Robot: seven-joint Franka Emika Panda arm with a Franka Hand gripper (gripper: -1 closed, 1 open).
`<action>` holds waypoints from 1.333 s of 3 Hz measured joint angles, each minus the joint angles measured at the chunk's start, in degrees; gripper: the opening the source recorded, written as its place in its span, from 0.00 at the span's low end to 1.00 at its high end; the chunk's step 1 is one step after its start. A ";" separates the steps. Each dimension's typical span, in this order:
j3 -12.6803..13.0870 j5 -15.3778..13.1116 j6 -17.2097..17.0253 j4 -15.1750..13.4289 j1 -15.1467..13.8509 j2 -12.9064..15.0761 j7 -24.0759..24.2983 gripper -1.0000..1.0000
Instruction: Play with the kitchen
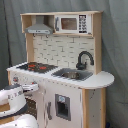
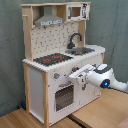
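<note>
Across the first exterior view the kitchen (image 1: pixel 60 70) fills the frame against a grey curtain (image 1: pixel 115 60), with the arm (image 1: pixel 15 97) low at the first exterior view's left, reaching toward the front panel under the stovetop (image 1: pixel 36 66). Its gripper (image 1: pixel 31 87) sits just beside that panel, at about the height of the knobs, but I cannot tell whether it touches one, or whether its tips are open or closed. As for progress, I judge the play barely begun: the lower doors look shut, and nothing on the unit appears opened or shifted. The sink (image 1: pixel 72 74) under the faucet (image 1: pixel 84 59) looks empty, and nothing stands on the stovetop; the small upper microwave (image 1: pixel 72 23) is closed, its contents hidden. From the second exterior view, the kitchen (image 2: pixel 60 60) stands on a wooden floor (image 2: pixel 100 112), and the arm (image 2: pixel 107 80) comes in from the second exterior view's right. The gripper (image 2: pixel 74 76) is at the front panel near the knobs (image 2: pixel 56 76), above the oven door (image 2: pixel 64 96), which looks closed. Contact is again unclear, and the gripper's state cannot be told. The sink (image 2: pixel 82 50) shows nothing inside, and the stovetop (image 2: pixel 52 59) is bare. Turning a knob or opening a door seems the likely step in hand; everything else is still left.
</note>
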 joint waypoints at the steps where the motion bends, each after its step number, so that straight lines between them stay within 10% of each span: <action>1: -0.17 0.19 0.00 0.36 0.08 0.01 1.83 0.00; 2: -0.20 0.19 0.00 0.41 0.11 0.01 2.20 1.00; 4: -0.25 0.28 0.01 0.77 0.29 0.10 11.56 1.00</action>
